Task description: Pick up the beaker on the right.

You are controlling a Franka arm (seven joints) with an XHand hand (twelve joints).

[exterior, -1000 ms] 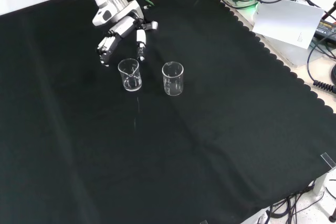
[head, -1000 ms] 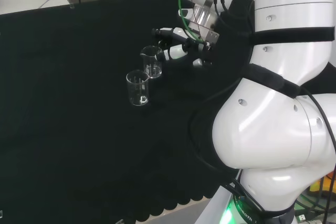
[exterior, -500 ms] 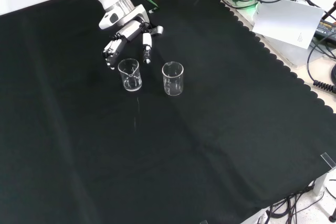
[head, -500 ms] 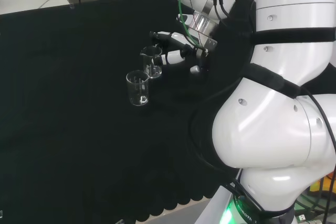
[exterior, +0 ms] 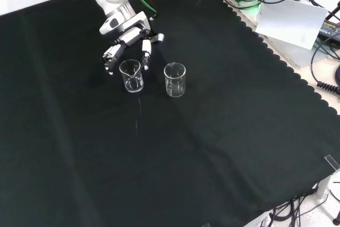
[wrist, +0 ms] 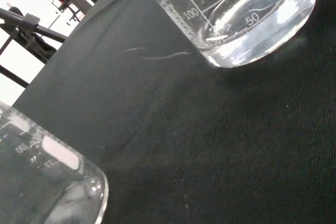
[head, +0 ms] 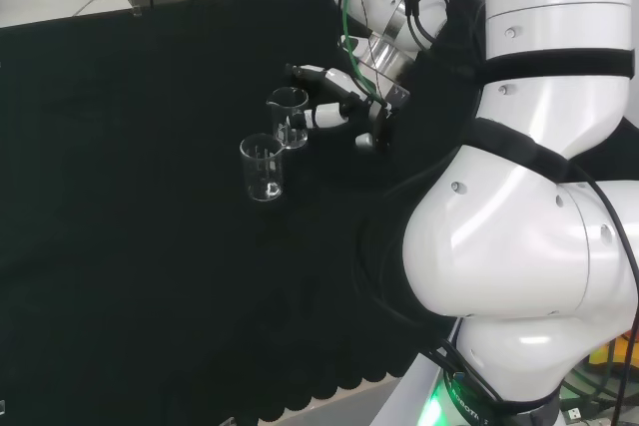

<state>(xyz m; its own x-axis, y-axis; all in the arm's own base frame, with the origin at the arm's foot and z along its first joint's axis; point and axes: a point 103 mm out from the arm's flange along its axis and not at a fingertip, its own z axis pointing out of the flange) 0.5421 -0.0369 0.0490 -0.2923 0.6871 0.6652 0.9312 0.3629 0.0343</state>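
Two clear beakers stand on the black cloth. In the front view one beaker (exterior: 131, 75) is on the left and the other beaker (exterior: 175, 79) is on the right. The hand (exterior: 126, 36) comes down from the top, just behind the left one. Its fingers (exterior: 145, 59) are spread to either side of that beaker's rim and are not closed on it. In the head view the hand (head: 332, 115) sits right of the farther beaker (head: 289, 117), with the nearer beaker (head: 263, 168) apart. The wrist view has one beaker (wrist: 247, 14) and a second beaker (wrist: 47, 182) close up.
The scalloped cloth edge (exterior: 276, 57) runs down the right of the front view, with a white sheet (exterior: 292, 22) and cables beyond it. The arm's white links (head: 529, 197) stand at the right of the head view. Open black cloth (exterior: 186, 158) lies in front of the beakers.
The hand has come down and closer to the left beaker of the front view, so its spread fingers now flank the rim. Neither beaker has moved.
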